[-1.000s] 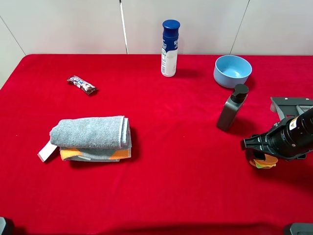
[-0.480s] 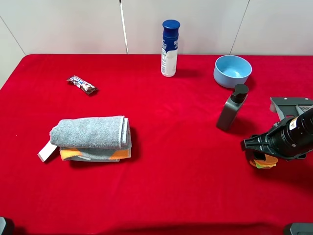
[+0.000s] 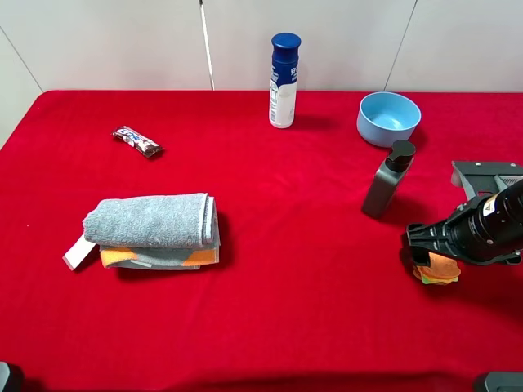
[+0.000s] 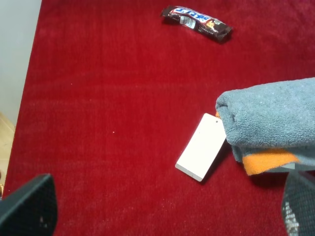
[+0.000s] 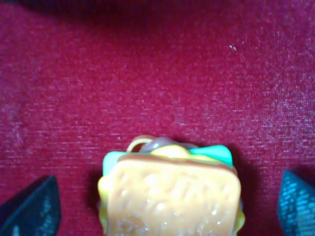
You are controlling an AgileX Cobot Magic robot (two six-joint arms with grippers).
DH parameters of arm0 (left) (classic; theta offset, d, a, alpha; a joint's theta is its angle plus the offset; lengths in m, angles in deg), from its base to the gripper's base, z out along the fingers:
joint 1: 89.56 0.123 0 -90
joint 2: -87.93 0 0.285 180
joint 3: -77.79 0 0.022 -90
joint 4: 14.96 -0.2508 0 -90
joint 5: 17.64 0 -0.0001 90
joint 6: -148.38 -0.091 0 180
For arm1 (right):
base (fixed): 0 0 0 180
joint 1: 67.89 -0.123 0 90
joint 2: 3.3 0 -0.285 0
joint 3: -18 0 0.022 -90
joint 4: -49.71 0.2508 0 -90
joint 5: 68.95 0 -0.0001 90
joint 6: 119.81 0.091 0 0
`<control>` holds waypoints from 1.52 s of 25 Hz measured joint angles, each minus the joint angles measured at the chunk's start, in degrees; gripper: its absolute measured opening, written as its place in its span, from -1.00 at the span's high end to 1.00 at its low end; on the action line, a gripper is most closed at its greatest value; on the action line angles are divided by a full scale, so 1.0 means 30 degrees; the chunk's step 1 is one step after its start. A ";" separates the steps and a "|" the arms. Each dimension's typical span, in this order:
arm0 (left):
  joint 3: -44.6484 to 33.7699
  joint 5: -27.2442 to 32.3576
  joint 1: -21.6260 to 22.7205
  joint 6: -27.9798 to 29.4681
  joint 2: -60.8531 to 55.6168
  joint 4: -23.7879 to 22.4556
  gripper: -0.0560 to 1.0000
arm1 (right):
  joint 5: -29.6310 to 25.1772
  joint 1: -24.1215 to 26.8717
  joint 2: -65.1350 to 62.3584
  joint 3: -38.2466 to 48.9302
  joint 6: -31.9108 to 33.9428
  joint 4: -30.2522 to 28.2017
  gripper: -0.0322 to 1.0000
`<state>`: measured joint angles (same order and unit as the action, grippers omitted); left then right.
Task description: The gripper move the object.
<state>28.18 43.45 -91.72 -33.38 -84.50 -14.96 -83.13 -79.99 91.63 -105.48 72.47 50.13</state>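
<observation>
Toy sandwich (image 5: pixel 171 196) resting flat on the red surface (image 3: pixel 310 286), near its right edge in the high view, just in front of a dark grey bottle (image 3: pixel 387 180) and well apart from a folded grey towel (image 3: pixel 151 220). Flanked by the two fingertips of the right gripper (image 5: pixel 162 206), one on each side with red cloth showing between each tip and the toy: spread wide, touching nothing, holding nothing. Judged as the release step, object set down and let go. Next move likely calls for a straight lift clear of the toy, without clipping its edges or nudging the bottle close by. Right arm reaching in low from the right side, wrist angled down over the sandwich. Left gripper (image 4: pixel 167 209) wide as well, empty, hanging above the towel's white tag (image 4: pixel 202 146), with a wrapped candy bar (image 4: pixel 197 22) farther off.
</observation>
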 joint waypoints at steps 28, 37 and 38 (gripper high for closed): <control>0.0000 0.0000 0.0000 0.0000 0.0000 0.0000 -0.80 | -1.0836 0.0000 -1.0891 -0.3053 0.0078 -0.0241 -0.41; 0.0000 0.0000 0.0000 0.0000 0.0000 0.0000 -0.80 | -1.3910 0.0000 -1.6704 -0.3194 0.0078 -0.0547 -0.41; 0.0000 0.0000 0.0000 0.0000 0.0000 0.0000 -0.80 | -1.4137 0.0000 -1.7363 -0.3194 0.0078 -0.0648 -0.41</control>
<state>28.18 43.45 -91.72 -33.38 -84.50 -14.96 -125.54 -79.99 39.54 -115.06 72.70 48.18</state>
